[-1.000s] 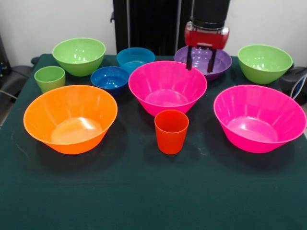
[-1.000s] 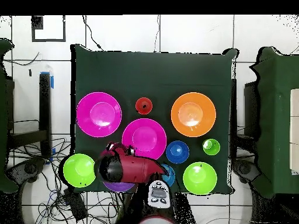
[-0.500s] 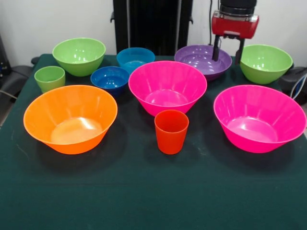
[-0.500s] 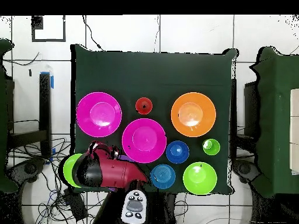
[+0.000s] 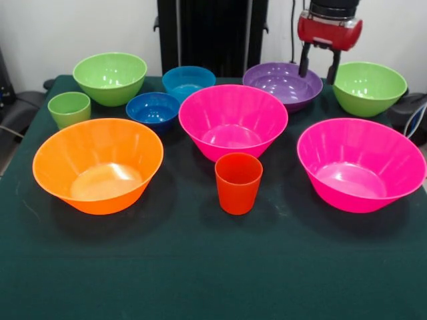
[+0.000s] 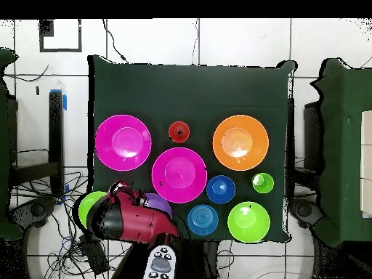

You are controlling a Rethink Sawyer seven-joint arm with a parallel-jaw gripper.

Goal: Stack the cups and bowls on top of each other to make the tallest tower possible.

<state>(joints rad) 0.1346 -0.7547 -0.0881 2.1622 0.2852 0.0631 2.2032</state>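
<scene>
Open jaws (image 5: 319, 65) above gap: purple bowl (image 5: 282, 85); green bowl (image 5: 369, 87)

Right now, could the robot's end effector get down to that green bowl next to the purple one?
Probably yes. The end effector hangs open, above and between the purple bowl and the green bowl. Nothing lies in the green bowl or over it, so the way down to its rim looks free.

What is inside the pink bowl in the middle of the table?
Nothing: the middle pink bowl shows a bare inner wall and floor in both views. The orange-red cup stands in front of it and covers only a bit of its outer base.
</scene>
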